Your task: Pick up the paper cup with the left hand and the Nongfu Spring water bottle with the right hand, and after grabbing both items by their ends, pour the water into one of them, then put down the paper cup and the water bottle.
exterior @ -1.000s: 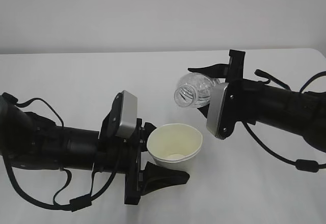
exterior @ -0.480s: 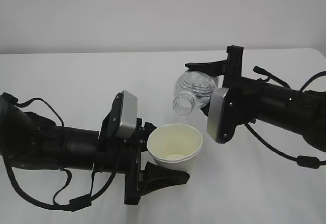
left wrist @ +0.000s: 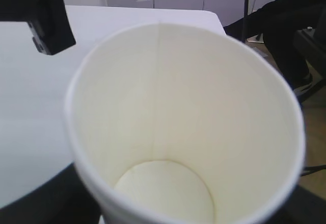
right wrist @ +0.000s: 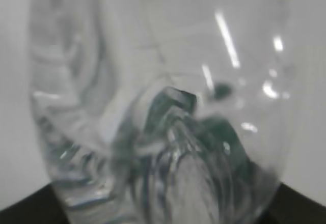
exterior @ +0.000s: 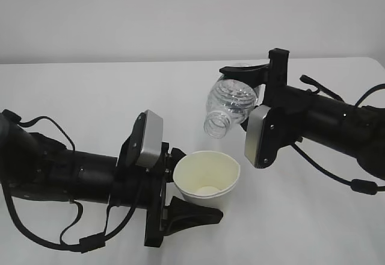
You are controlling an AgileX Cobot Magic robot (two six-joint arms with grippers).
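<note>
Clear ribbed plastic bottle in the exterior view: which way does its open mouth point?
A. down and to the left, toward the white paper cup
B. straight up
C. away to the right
A: the clear ribbed plastic bottle tilts mouth-down above the white paper cup.

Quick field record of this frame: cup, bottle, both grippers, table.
paper cup: held off the table, mouth up, inside looks dry
water bottle: capless, tilted mouth-down, above and apart from the cup's rim
left gripper: closed on the cup
right gripper: closed on the bottle's base end
stream: none visible
table: white
</note>
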